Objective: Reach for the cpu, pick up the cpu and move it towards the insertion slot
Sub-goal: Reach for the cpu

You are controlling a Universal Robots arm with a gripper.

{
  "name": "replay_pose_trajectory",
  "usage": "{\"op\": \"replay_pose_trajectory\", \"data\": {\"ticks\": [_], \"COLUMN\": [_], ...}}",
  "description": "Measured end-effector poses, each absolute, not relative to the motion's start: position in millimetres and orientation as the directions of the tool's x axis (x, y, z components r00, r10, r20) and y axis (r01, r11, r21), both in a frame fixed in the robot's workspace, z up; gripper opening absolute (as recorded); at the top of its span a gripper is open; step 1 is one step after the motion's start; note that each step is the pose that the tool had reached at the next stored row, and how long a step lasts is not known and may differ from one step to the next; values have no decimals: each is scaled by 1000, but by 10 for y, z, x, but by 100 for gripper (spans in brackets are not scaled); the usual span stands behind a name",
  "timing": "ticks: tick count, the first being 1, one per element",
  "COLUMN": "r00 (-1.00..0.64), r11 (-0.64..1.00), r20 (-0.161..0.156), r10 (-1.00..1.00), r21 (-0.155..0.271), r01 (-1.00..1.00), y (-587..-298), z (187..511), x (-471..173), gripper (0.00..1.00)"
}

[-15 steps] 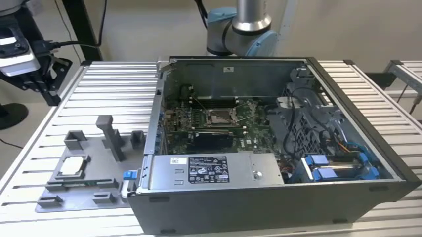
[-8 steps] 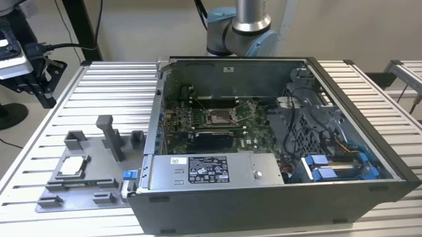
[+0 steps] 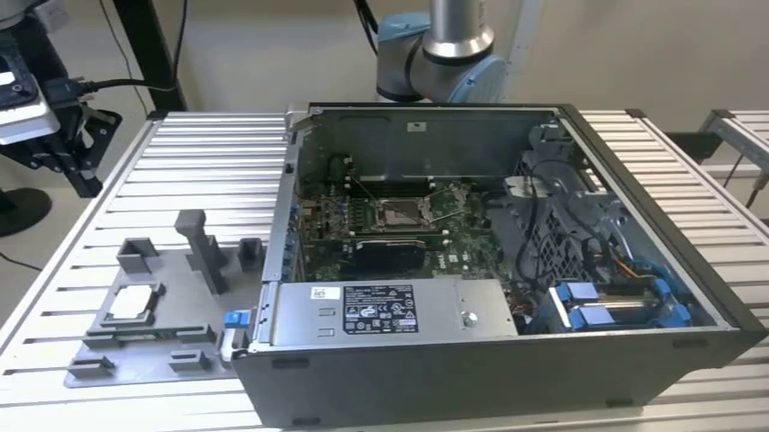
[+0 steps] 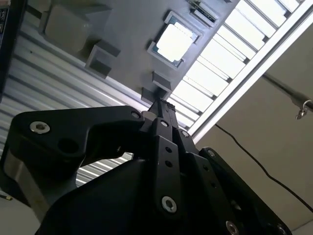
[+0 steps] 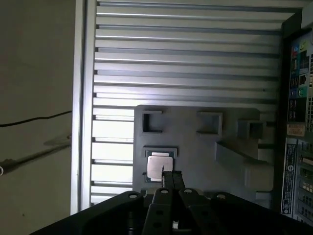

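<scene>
Pincer (image 5: 171,175) pinched shut, gripping nothing. One cpu (image 5: 160,165), one insertion slot (image 3: 401,212). Flat and whitish face up, the cpu sits in a grey fixture (image 5: 230,142) pocket just beyond the pincer's tips, untouched; square, no long axis. The insertion slot lies well away, inside the computer case (image 3: 481,382).

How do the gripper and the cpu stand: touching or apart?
Apart. In the second wrist view the gripper ends short of the cpu, with bare grey fixture showing between them.

Silver-tubed arm (image 3: 458,22) with pale blue joint caps; matte black hand (image 4: 162,104) with silvery screws
</scene>
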State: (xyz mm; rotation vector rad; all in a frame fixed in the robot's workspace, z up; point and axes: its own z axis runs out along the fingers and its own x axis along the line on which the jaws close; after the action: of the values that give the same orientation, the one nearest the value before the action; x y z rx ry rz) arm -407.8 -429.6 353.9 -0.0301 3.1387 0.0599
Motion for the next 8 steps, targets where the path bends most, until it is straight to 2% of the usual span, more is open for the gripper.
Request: {"op": "replay_pose_trajectory", "data": {"ticks": [2,3,8], "r00": [-1000,-1000,-1000], "r11": [999,999,999], "r20": [-3,-3,-3], "r10": [-19,-19,-19], "r21": [38,38,38], "r01": [-19,-19,-19], "y": [-4296,-4296,-4296], "z": [3539,3539,3538], "x": [-4078,-4078,-4079], "gripper": [0,100,100]}}
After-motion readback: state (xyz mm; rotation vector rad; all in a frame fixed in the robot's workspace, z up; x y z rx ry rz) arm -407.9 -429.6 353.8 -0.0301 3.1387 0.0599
